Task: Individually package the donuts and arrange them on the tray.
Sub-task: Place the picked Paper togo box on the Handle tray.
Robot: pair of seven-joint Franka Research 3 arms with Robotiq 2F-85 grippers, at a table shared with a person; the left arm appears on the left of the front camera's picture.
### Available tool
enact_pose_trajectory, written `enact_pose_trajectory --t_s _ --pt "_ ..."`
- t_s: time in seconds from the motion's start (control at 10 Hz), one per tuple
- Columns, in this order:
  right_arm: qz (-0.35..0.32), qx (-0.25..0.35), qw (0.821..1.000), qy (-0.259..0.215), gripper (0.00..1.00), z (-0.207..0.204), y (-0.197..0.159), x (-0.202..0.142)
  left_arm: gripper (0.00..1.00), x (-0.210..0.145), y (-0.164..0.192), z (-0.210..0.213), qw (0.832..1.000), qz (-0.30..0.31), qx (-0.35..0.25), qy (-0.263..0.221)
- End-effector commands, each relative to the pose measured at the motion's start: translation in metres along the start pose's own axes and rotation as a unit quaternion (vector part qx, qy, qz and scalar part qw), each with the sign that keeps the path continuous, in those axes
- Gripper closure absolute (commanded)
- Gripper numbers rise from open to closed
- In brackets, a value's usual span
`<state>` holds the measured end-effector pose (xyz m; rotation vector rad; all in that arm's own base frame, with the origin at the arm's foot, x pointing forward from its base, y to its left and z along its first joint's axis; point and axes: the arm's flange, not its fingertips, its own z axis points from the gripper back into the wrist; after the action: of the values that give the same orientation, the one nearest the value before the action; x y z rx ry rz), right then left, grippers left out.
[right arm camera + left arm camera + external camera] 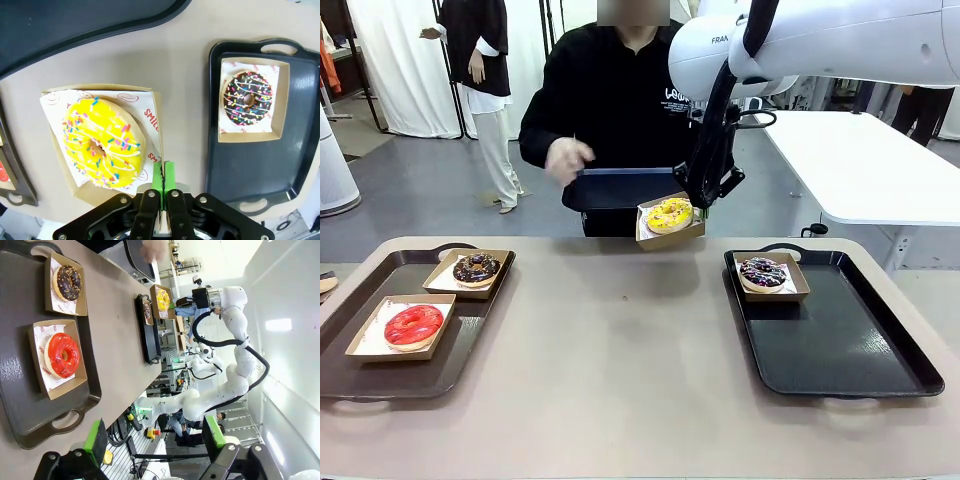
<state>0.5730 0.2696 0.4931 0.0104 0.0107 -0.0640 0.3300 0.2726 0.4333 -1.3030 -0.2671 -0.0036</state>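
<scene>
Four donuts boxed, one box held in the air

Right gripper (163,172) jaws pinched shut on the edge of the yellow donut's box (670,220), lifted above the counter (620,340) at the far middle, tilted a bit. Yellow donut (102,142) sits in it on printed paper. Left gripper (155,440) jaws wide, holding nothing, hovering off the counter's left end. Chocolate donut (476,267) and red donut (413,325) each in a box on the left brown tray (380,375). Purple donut (762,272) boxed at the far left corner of the right black tray (850,350). Person's hand (566,158) on a dark tray (610,190) behind the counter.
</scene>
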Motion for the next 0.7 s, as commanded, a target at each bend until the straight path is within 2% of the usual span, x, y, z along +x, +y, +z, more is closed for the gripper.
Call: enact_pose_trajectory --t_s 0.0,0.1,0.2,0.3,0.5,0.6 --pt "-0.008 0.000 1.000 0.002 1.00 0.002 0.000 -0.001 0.00 -0.001 -0.001 0.001 1.000 0.000 -0.004 -0.001" --pt "0.000 0.000 1.000 0.000 0.99 0.000 0.000 0.000 0.00 -0.001 -0.001 0.001 1.000 0.000 -0.004 -0.001" --pt "0.029 -0.010 0.999 0.014 0.99 0.010 -0.008 -0.020 0.00 -0.001 -0.001 0.001 1.000 0.000 -0.004 -0.001" --pt "0.042 -0.007 0.999 0.001 0.99 0.022 -0.022 -0.046 0.00 -0.001 -0.001 0.001 1.000 0.000 -0.004 -0.001" --pt "0.031 -0.014 0.999 -0.018 0.99 0.041 -0.059 -0.098 0.00 -0.001 -0.001 0.001 1.000 0.000 -0.004 -0.001" --pt "0.033 -0.034 0.999 -0.011 0.99 0.041 -0.081 -0.116 0.00 -0.001 -0.001 0.001 1.000 0.000 -0.004 -0.001"
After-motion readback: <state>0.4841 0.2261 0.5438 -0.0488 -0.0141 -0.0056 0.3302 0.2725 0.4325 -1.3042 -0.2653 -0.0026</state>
